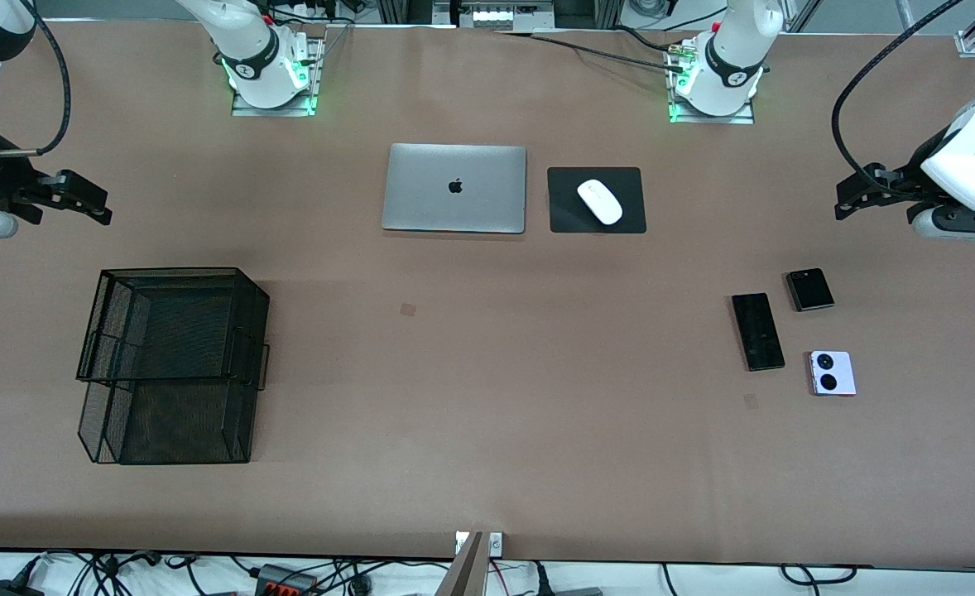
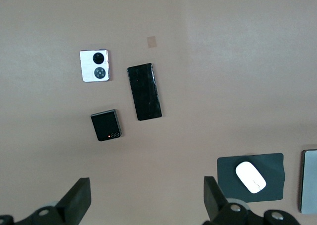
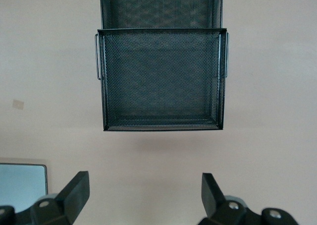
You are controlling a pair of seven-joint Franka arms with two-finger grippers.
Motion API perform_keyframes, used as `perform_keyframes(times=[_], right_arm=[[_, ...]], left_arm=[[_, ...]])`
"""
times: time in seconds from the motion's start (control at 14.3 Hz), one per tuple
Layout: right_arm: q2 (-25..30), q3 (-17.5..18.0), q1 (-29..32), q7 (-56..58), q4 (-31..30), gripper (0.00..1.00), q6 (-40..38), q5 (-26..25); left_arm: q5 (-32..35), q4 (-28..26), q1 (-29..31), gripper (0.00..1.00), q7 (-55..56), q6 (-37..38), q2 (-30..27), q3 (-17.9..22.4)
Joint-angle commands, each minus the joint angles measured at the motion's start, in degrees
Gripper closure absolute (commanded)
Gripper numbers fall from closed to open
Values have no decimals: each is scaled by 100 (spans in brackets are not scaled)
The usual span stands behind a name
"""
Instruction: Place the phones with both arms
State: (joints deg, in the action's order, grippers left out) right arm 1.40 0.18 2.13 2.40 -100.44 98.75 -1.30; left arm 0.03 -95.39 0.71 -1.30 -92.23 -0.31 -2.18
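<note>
Three phones lie on the table toward the left arm's end: a long slim black slab [image 1: 757,331] [image 2: 144,91], a squarish black flip phone [image 1: 809,290] [image 2: 106,125], and a lavender-white one with two black circles [image 1: 833,373] [image 2: 94,65] nearest the front camera. My left gripper [image 1: 847,199] [image 2: 147,193] hangs open and empty above the table at its own end, apart from the phones. My right gripper [image 1: 94,201] [image 3: 145,188] hangs open and empty at the right arm's end, above bare table short of the black mesh tray.
A two-tier black mesh tray [image 1: 171,362] [image 3: 161,79] stands toward the right arm's end. A shut silver laptop [image 1: 454,188] and a white mouse [image 1: 599,201] on a black pad [image 1: 632,217] lie mid-table near the bases.
</note>
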Motion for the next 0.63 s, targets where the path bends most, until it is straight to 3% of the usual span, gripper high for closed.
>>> perform_keyframes(times=[0.0, 0.56], right_arm=[[115, 53, 77, 6, -125, 0, 21, 86], [106, 53, 77, 42, -99, 0, -23, 69]], left_arm=[[-73, 178, -1, 0, -89, 135, 75, 16], [-12, 196, -37, 0, -19, 319, 250, 16]])
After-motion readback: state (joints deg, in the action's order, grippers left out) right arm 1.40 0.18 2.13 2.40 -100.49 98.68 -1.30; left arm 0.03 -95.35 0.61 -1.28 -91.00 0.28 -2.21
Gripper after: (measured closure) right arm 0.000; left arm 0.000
